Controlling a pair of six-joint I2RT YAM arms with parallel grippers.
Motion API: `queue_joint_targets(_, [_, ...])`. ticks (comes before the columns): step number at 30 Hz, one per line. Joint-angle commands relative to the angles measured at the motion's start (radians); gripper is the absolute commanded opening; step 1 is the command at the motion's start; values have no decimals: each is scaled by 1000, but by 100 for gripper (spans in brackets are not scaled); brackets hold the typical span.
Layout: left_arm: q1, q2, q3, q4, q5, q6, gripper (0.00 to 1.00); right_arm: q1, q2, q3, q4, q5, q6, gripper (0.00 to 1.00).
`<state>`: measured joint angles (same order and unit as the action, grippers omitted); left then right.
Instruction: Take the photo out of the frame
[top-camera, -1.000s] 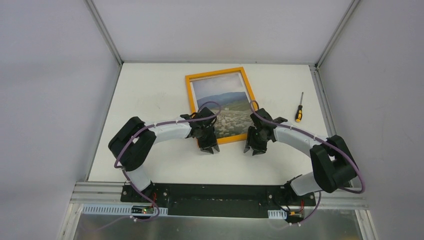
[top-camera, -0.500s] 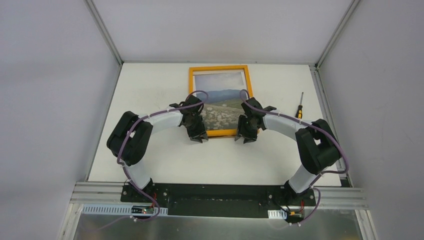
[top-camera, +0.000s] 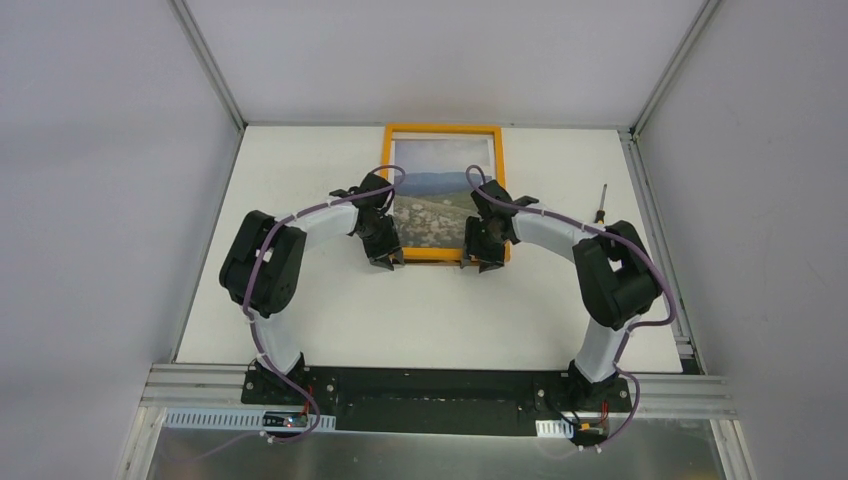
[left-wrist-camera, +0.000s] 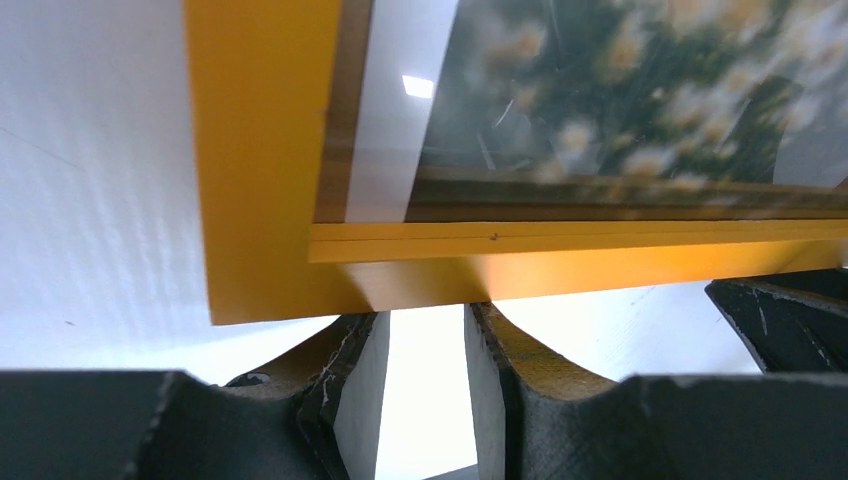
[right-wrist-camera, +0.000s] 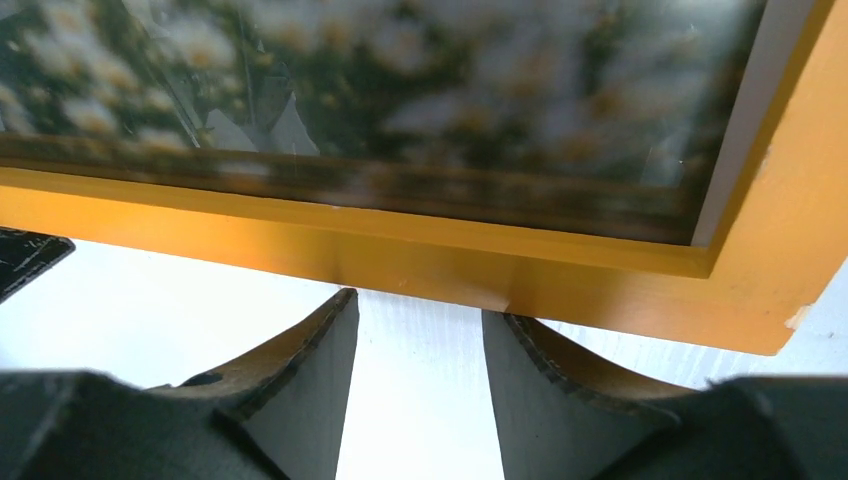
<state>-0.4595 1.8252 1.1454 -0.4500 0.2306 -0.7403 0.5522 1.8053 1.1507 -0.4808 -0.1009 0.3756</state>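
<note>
The frame (top-camera: 443, 129) lies flat at the far middle of the table (top-camera: 300, 190), long sides running near to far. The photo (top-camera: 440, 180) sits inside it, face up, sky at the far end and meadow at the near end. My left gripper (top-camera: 388, 258) is at the frame's near left corner and my right gripper (top-camera: 478, 262) is at its near right corner, both pointing mostly straight down. In the left wrist view the jaws stand partly open with only bare table between them, and the tips are right at the orange near edge. I cannot tell whether they touch it. The right wrist view shows much the same: jaws apart, nothing between them, tips up against the near rail close to the corner. A screwdriver (top-camera: 600, 205) lies on the right, well apart from the frame, just beyond my right arm's elbow.
</note>
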Motion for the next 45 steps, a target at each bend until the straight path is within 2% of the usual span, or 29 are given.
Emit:
queue_joint_targets(1, [37, 26, 48, -24, -30, 63, 34, 1, 74, 24, -21, 85, -45, 53])
queue_joint_targets(8, [45, 67, 102, -44, -5, 87, 34, -5, 104, 60, -37, 93, -57, 55])
queue_joint_targets(12, [44, -20, 42, -47, 27, 74, 36, -2, 61, 69, -95, 58, -61, 57])
queue_joint_targets(15, [44, -140, -39, -47, 88, 63, 46, 0, -46, 38, -144, -5, -34, 66])
queue_joint_targets(18, [44, -269, -102, -57, 157, 78, 66, -3, -166, 30, -219, -20, -25, 75])
queue_joint_targets(20, [45, -336, -106, -77, 173, 104, 77, -16, -225, 35, -255, -3, -33, 82])
queue_joint_targets(23, [56, -369, -52, -115, 131, 151, 88, -83, -261, 55, -250, 19, -43, 90])
queue_joint_targets(28, [133, -217, 144, -134, 99, 204, 91, -234, -119, 181, -221, -4, -16, 92])
queue_joint_targets(34, [224, 3, 361, -143, 97, 252, 92, -325, 52, 256, -109, -34, -25, 87])
queue_joint_targets(39, [281, 121, 422, -144, 140, 274, 92, -359, 124, 254, -24, -147, -40, 78])
queue_joint_targets(45, [287, 213, 455, -144, 157, 346, 89, -369, 174, 251, 24, -211, -50, 70])
